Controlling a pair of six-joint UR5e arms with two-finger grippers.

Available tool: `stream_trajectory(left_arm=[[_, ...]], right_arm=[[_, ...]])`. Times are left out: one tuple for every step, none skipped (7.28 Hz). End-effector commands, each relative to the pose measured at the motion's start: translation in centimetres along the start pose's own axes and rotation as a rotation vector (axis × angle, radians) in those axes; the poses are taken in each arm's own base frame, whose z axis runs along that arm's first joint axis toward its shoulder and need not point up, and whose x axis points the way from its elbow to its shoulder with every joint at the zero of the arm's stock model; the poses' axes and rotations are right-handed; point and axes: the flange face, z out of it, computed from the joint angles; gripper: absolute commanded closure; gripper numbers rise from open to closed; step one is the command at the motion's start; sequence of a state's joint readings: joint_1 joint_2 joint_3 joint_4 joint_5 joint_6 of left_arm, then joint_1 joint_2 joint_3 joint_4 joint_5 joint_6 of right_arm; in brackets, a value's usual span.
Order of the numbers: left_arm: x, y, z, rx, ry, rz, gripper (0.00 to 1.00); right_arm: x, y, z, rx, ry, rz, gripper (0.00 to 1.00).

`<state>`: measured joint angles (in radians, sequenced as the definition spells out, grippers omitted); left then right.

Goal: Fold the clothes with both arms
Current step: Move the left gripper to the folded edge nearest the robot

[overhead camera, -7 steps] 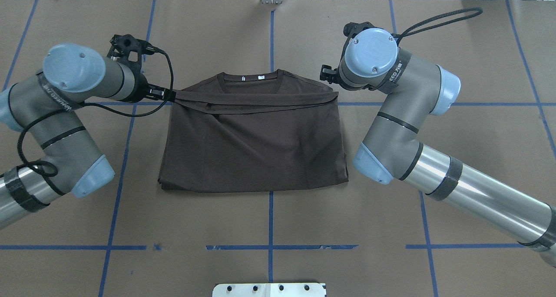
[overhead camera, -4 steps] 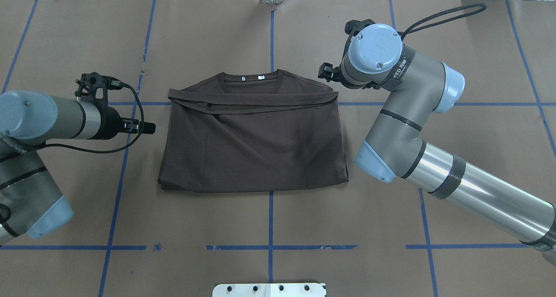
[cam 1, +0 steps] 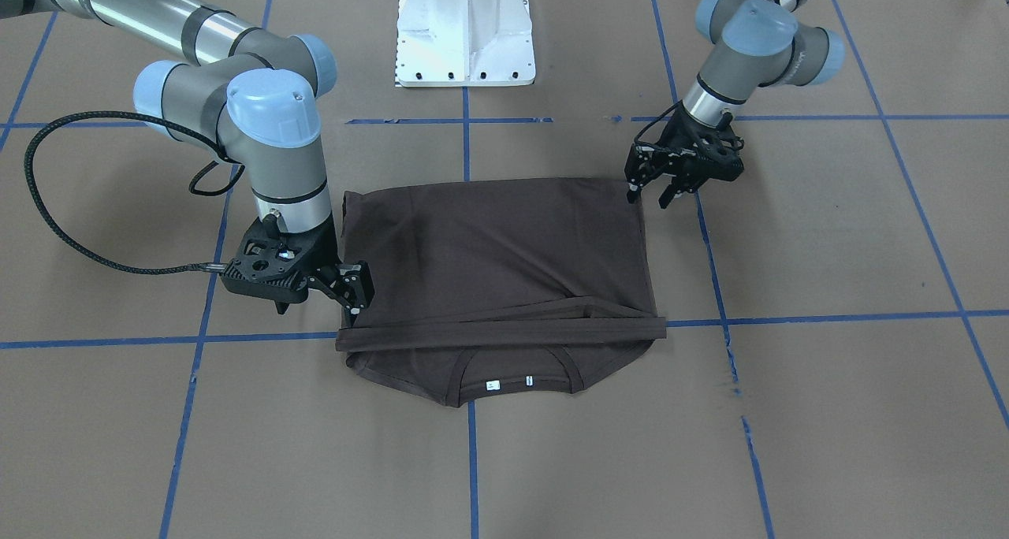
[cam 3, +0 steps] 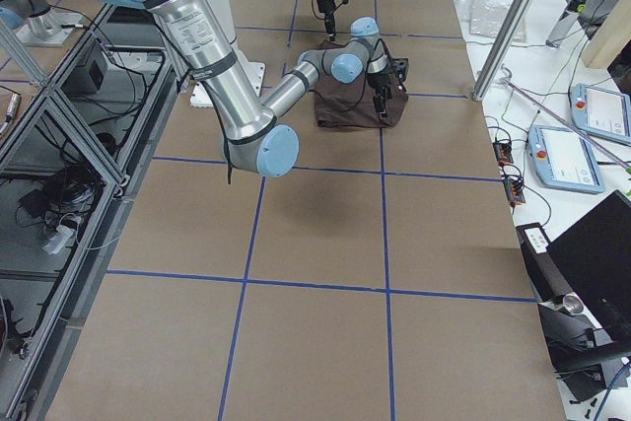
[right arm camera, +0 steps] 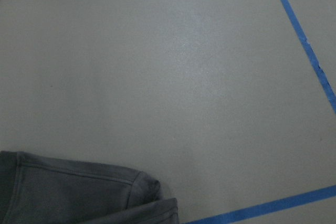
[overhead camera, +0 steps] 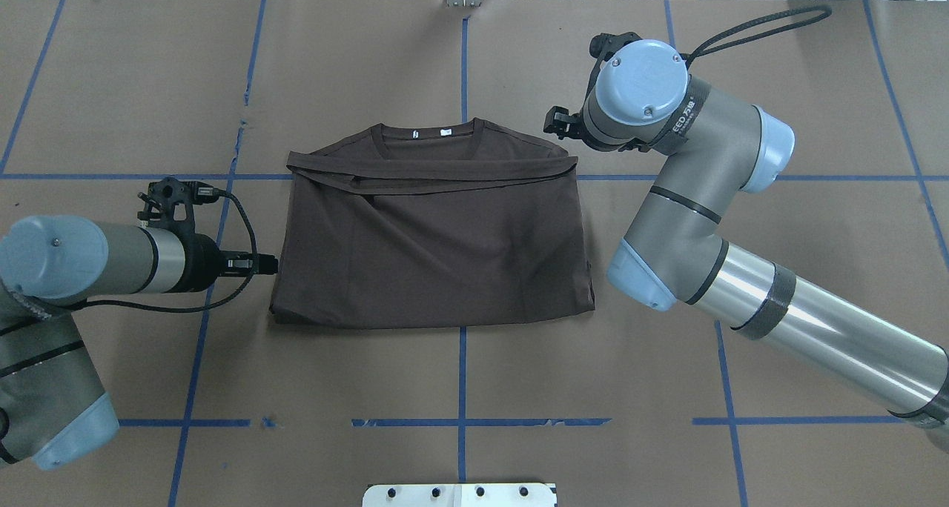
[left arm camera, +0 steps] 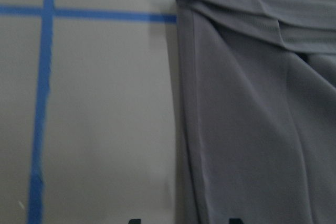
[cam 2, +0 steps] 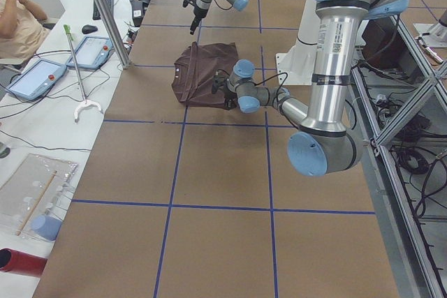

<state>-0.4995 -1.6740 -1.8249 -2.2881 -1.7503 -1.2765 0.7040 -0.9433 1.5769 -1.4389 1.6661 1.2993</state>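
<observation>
T-shirt [overhead camera: 434, 255]: flat on the brown table [overhead camera: 460, 373], centre of the overhead frame, collar [overhead camera: 426, 138] toward the top edge and hem toward the bottom. Sleeves already tucked in as a band [overhead camera: 445, 172] across the chest, just below the collar.
Left gripper [overhead camera: 268, 264]: left of centre in the overhead frame, low and pointing steeply down, tips just beside the shirt's left edge near the lower corner. Fingers [left arm camera: 234, 221] spread wide, with only the cloth's edge lying below the gap, nothing pinched.
Right gripper [cam 1: 352, 299]: upper right of the shirt in the overhead frame, tucked under its own wrist, just beside the end of the band. Fingers spread wide. Apparently empty, since the sleeve corner lies loose on the table in the right wrist view.
Step in hand: seemingly between folds, with the sleeve fold laid and the hem-to-collar fold not yet begun.
Next move: probably the left gripper closing at the lower-left hem corner, while the right one stays open beside the band. Right gripper well apart from the hem.
</observation>
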Motion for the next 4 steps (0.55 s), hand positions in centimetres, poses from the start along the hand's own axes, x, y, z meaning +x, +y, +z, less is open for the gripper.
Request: stream_trajectory(left_arm=[[1.1, 1.7, 0.5, -0.009, 0.008, -0.031, 0.36], [1.5, 2.4, 0.8, -0.018, 0.009, -0.031, 0.39], [1.8, 3.1, 1.1, -0.020, 0.008, -0.048, 0.41], [2.0, 3.5, 1.3, -0.017, 0.007, -0.058, 0.50]], right_arm=[[0.3, 0.0, 0.2, -0.001, 0.004, 0.000, 0.00], [0.3, 0.1, 0.3, -0.001, 0.006, 0.001, 0.00], [0.4, 0.1, 0.3, -0.001, 0.006, 0.001, 0.00], [0.4, 0.1, 0.3, -0.001, 0.006, 0.001, 0.00]])
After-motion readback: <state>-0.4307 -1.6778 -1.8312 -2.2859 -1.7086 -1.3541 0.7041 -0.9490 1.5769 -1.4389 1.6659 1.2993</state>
